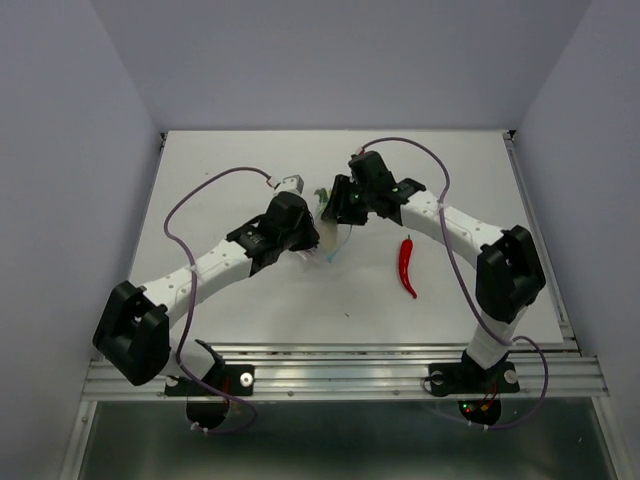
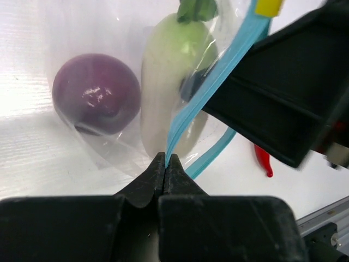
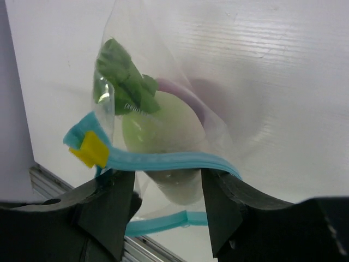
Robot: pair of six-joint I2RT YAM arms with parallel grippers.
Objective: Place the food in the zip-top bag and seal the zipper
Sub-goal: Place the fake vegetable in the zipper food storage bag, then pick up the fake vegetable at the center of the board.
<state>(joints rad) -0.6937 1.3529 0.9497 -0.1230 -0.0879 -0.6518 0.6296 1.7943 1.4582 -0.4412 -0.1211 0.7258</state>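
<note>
Chili (image 1: pixel 406 265) is outstanding. It lies on the table (image 1: pixel 240 160), to the right of the bag (image 2: pixel 103 150) and apart from it. Its long axis runs near to far. It is long, red and glossy. The right arm is the nearer, so the pickup looks to be its job.

Left gripper (image 2: pixel 165 164): pressed together, pinching the zipper (image 2: pixel 218 71) at one end.

Right gripper (image 3: pixel 166 183): fingers spread, straddling the bag mouth. The blue strip runs across between them; contact cannot be confirmed.

Bag: clear, crinkled, held by the left gripper at table centre, mouth partly parted. The onion (image 2: pixel 95 93) and radish (image 2: pixel 169 71) are inside, side by side. The yellow slider (image 3: pixel 92 148) sits at the strip's end.
</note>
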